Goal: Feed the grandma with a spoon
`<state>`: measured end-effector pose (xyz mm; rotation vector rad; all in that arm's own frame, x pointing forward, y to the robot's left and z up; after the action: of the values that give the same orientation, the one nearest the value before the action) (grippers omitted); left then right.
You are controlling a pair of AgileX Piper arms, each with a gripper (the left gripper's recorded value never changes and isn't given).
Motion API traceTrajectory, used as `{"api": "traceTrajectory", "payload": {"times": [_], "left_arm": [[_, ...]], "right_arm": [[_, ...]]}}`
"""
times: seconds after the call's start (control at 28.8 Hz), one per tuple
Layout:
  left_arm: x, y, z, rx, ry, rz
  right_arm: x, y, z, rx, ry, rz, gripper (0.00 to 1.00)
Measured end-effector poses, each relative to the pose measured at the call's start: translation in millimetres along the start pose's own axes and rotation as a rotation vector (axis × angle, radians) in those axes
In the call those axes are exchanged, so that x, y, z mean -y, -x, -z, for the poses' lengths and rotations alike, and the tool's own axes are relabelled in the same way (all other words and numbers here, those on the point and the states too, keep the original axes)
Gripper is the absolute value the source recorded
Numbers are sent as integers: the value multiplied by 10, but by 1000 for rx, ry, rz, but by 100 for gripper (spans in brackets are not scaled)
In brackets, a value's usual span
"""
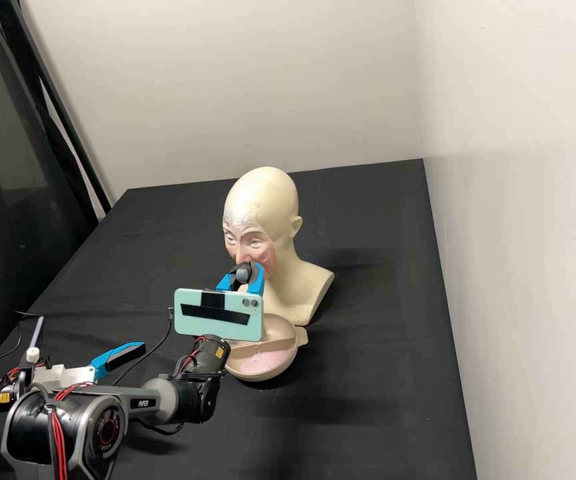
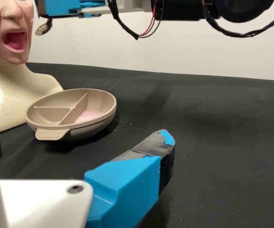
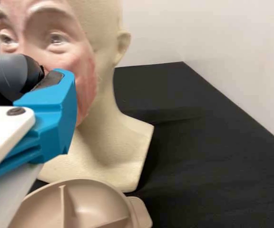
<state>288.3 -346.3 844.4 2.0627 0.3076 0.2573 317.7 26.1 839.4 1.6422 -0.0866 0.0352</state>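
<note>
— Spoon (image 3: 11, 73)?
— Pinched by its thick handle in the right gripper (image 1: 243, 277), at grandma's (image 1: 261, 213) mouth. Light, stiff, probably grippy.
— Left gripper (image 2: 77, 142)?
— Spread, empty, low over the bench (image 1: 368, 267).

A: R arm?
B: Stretched out fwd, wrist high, R pincer (image 1: 243, 275) clamped on spoon (image 3: 13, 73) handle.
A: And L?
B: Low, well behind the R one, L pincer (image 1: 120, 355) fingers spread apart.

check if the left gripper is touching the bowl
Apart. In the left wrist view, bare black bench lies between the bowl and the jaws of the left gripper.
</note>
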Motion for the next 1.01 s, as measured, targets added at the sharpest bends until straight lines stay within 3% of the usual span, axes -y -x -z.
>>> {"api": "traceTrajectory", "payload": {"times": [0.45, 0.76, 0.9, 1.01], "left_arm": [[0, 0, 0, 0, 0, 0], [-5, 1, 20, -7, 1, -2], [-8, 1, 32, -10, 2, -3], [-8, 1, 32, -10, 2, -3]], "right_arm": [[127, -14, 142, -34, -4, 47, 0], [180, -67, 233, -48, -17, 54, 0], [211, -113, 219, -43, 3, 57, 0], [217, -151, 204, -28, 4, 53, 0]]}}
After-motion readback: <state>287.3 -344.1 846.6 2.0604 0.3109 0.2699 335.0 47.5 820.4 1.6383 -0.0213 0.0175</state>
